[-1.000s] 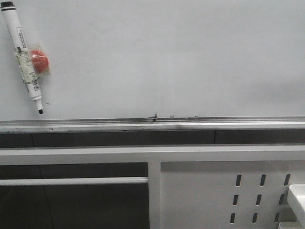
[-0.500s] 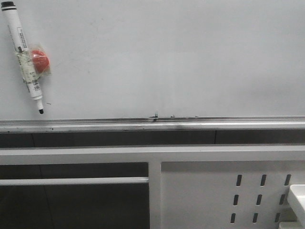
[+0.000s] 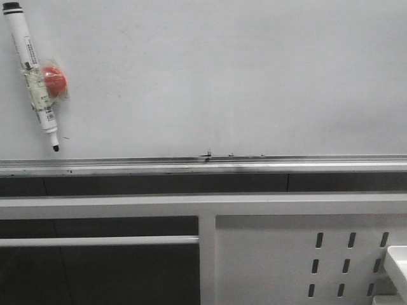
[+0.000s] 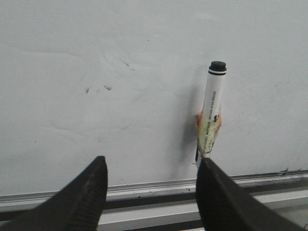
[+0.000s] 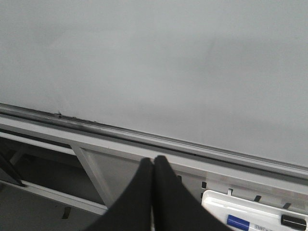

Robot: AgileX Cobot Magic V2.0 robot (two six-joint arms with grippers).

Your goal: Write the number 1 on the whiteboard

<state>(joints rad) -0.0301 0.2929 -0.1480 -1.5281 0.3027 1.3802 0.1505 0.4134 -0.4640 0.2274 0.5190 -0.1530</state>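
The whiteboard [image 3: 222, 76] fills the upper part of the front view, with its silver rail [image 3: 203, 166] along the lower edge. No number 1 stroke is in view. A white marker with a black cap [image 3: 33, 73] hangs tilted on the board at the upper left, held by a red magnet [image 3: 53, 81]. In the left wrist view the marker [image 4: 211, 110] stands just above my left gripper [image 4: 152, 161], which is open and empty in front of the board [image 4: 120, 57]. My right gripper [image 5: 154, 160] is shut and empty, below the board [image 5: 159, 62].
Small black smudges [image 3: 206, 153] sit on the rail at the middle. Faint dark specks [image 4: 103, 87] mark the board. A white panel with oval slots [image 3: 286, 254] lies below. A white tray [image 5: 250, 214] holds a blue-capped marker [image 5: 238, 221].
The front view has shifted very slightly; the marker and the tray corner sit a few pixels further right. Nothing on the board has changed.
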